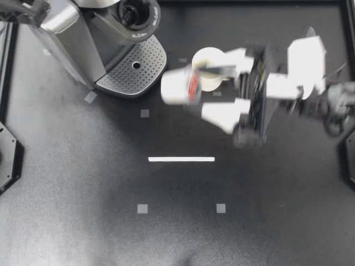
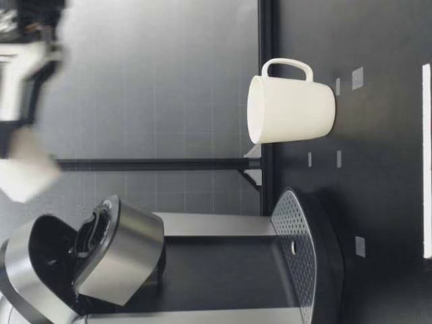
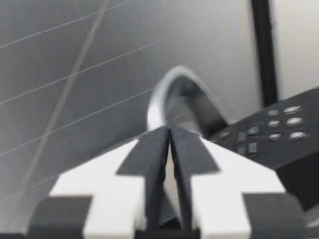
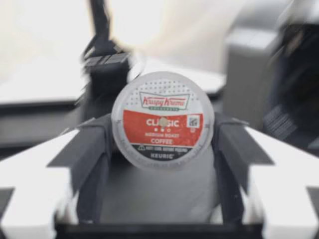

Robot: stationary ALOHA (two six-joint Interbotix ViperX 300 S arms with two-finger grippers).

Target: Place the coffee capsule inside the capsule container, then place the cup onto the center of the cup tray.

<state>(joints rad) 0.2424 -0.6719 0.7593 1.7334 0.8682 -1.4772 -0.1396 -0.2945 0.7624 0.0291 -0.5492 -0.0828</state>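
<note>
Capsule (image 4: 163, 119), clenched in your right pincer (image 1: 201, 88), shows its label clearly only wrist-side; low view alone shows the whole cup (image 2: 291, 108).

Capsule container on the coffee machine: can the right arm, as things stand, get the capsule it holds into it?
Probably yes. The capsule container sits open, facing up. The right gripper, shut on the capsule, hangs above the table near the coffee machine, with nothing between them.

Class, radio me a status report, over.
Left gripper shut by silver coffee machine. Right gripper shut on white, red-lidded coffee capsule, aloft. White mug directly below.
</note>
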